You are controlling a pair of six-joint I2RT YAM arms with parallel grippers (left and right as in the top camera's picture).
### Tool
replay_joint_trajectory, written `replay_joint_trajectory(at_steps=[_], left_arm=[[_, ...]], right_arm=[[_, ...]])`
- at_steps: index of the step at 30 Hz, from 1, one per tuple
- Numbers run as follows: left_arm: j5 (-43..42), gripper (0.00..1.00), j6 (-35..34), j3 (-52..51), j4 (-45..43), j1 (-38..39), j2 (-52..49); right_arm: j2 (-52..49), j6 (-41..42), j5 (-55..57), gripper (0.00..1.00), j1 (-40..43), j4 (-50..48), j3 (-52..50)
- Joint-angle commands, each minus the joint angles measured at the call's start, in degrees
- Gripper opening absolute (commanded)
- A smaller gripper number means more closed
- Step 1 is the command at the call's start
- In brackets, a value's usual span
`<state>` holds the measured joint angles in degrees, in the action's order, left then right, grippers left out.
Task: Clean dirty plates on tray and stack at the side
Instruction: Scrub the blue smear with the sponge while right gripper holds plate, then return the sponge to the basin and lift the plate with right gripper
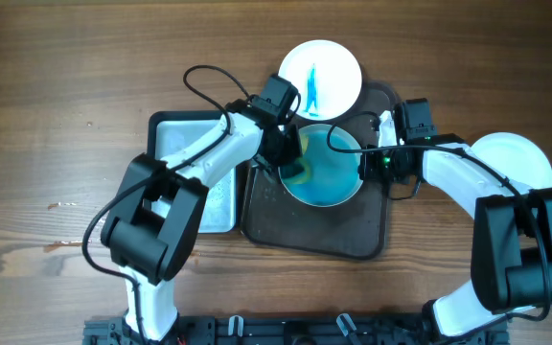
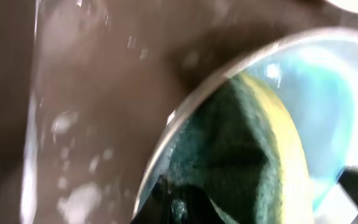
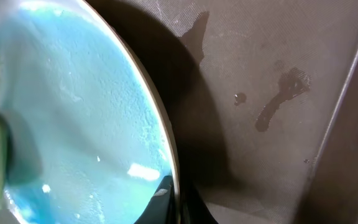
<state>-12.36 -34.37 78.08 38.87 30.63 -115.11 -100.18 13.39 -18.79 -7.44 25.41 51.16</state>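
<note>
We count three plates: one blue-smeared plate [image 1: 333, 182], one streaked plate [image 1: 333, 72], one clean plate [image 1: 520, 158] by the right edge of the tabletop [image 1: 46, 115]. Two trays: one dark tray [image 1: 314, 235], one grey tray [image 1: 182, 134]. One sponge [image 1: 298, 172].

Smeared plate [image 1: 326, 171] is showing pale blue; sponge [image 1: 298, 172] is showing green over yellow; tray [image 1: 314, 235] is showing dark brown; far plate [image 1: 320, 77] is showing white with blue streaks; side plate [image 1: 525, 153] is showing white.
</note>
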Motion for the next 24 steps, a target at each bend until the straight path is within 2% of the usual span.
replay_joint_trajectory(at_steps=[1, 5, 9, 13, 18, 21, 24], left_arm=[[-5.31, 0.04, 2.32, -1.55, 3.89, 0.44, 4.00], [-11.13, 0.04, 4.39, -1.55, 6.25, 0.33, 8.72], [-9.55, 0.04, 5.97, -1.55, 9.77, -0.76, 16.26], [2.19, 0.04, 5.90, -1.55, 16.26, -4.90, 22.93], [21.29, 0.04, 5.88, -2.84, 22.14, -12.52, 23.43], [27.32, 0.04, 5.62, -7.52, 18.71, -16.11, 22.49], [26.91, 0.04, 5.64, -13.55, 13.18, -18.91, 21.29]], right_arm=[[-1.20, -1.60, 2.43, 0.04, -0.22, 1.22, -0.96], [-1.20, -1.60, 2.43, 0.04, -0.22, 1.20, -0.96], [-1.20, -1.62, 2.43, 0.04, -0.22, 1.20, -0.96], [-1.20, -1.64, 2.43, 0.04, -0.22, 1.20, -0.96], [-1.20, -1.60, 2.43, 0.04, -0.22, 0.28, -0.96], [-1.20, -1.36, 2.43, 0.04, -0.22, -0.81, -0.98], [-1.20, -1.01, 2.27, 0.04, -0.20, -1.79, -0.96]])
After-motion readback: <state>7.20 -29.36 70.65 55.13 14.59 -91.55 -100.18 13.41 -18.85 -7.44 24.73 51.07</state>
